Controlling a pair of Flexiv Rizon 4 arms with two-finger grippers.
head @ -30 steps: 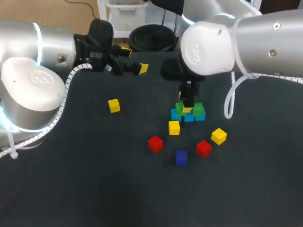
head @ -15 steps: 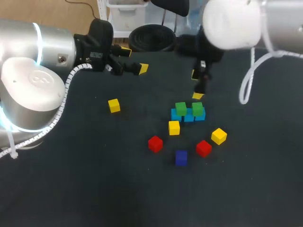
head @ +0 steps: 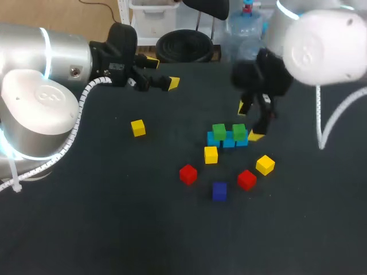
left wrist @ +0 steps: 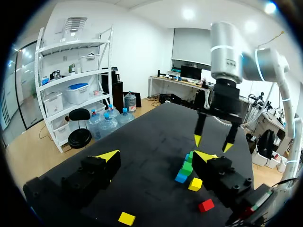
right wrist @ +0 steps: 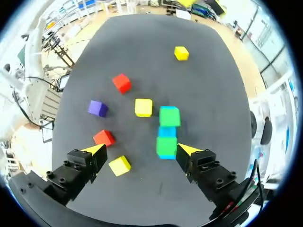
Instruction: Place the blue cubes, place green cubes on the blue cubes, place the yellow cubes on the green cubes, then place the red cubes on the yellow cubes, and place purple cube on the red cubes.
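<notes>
Table top (head: 114, 229): dark, matt sheet with a faint grain. The cubes (right wrist: 169, 116) ahead of the right gripper (right wrist: 138, 149): smooth, evenly coloured faces with low sheen; plastic or foam, cannot tell which. Arm shells (head: 321, 46): glossy silver-white, hard finish. Gripper bodies: matt black, with smooth yellow fingertips (right wrist: 96, 149). Cable wrap (head: 74, 123) behind the left gripper (head: 163, 73): white ribbed plastic.

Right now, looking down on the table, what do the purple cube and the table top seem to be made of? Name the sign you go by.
Purple cube: even, flat colour with no glare and slightly soft edges. It is likely foam or painted wood, but the look leaves that open.
Table top: dark and matte, with no reflections, so probably a cloth or rubber mat cover.
</notes>
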